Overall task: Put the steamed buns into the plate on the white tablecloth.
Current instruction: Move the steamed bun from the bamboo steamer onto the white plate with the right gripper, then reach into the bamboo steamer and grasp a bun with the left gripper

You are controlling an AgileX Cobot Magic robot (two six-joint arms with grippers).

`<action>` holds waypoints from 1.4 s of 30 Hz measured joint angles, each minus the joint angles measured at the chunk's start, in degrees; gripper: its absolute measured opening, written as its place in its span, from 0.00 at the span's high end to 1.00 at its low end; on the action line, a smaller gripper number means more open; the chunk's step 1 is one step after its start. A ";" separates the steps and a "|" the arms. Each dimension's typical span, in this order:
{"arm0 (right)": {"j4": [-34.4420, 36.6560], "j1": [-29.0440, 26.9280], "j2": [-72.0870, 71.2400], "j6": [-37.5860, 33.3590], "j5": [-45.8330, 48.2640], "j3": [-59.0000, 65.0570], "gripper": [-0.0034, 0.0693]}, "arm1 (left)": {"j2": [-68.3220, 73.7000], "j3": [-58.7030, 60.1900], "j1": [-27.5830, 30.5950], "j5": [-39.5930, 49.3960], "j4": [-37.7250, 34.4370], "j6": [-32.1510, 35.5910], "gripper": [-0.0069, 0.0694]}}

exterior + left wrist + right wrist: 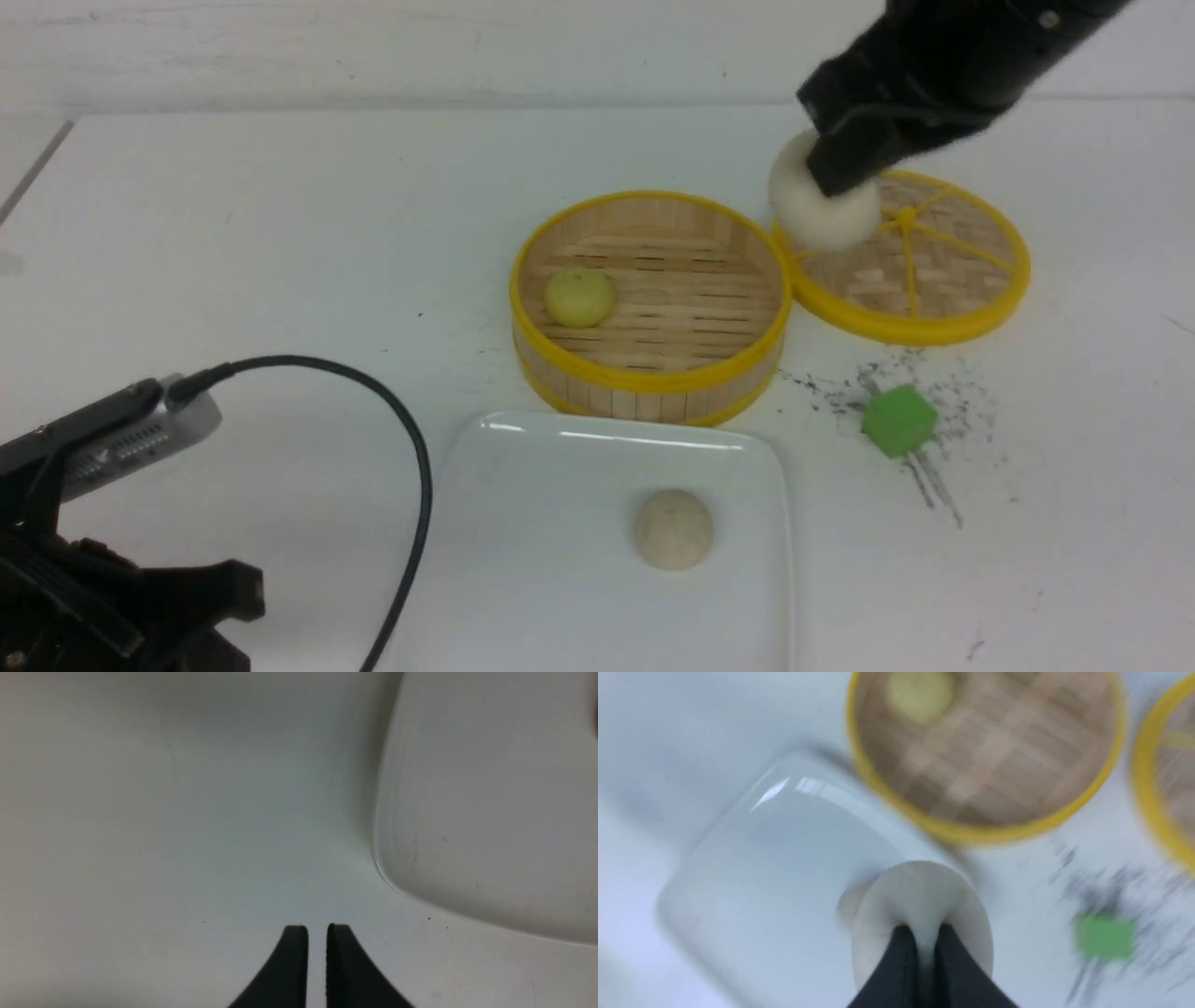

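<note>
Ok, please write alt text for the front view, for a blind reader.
The right gripper holds a white bun aloft, its jaws shut on it. A yellow bun sits in the open bamboo steamer; a beige bun lies on the white plate.

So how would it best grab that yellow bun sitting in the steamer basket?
Probably from straight above, with the jaws closing low across the rounded sides of the pale yellow bun. It sits dome-up inside the bamboo steamer, close to its raised wall, so a sideways approach looks blocked.
</note>
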 joint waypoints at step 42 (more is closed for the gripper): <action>-16.55 17.22 -26.12 8.51 -5.69 28.04 0.97 | 2.72 -19.98 0.00 7.52 -0.08 -0.21 0.64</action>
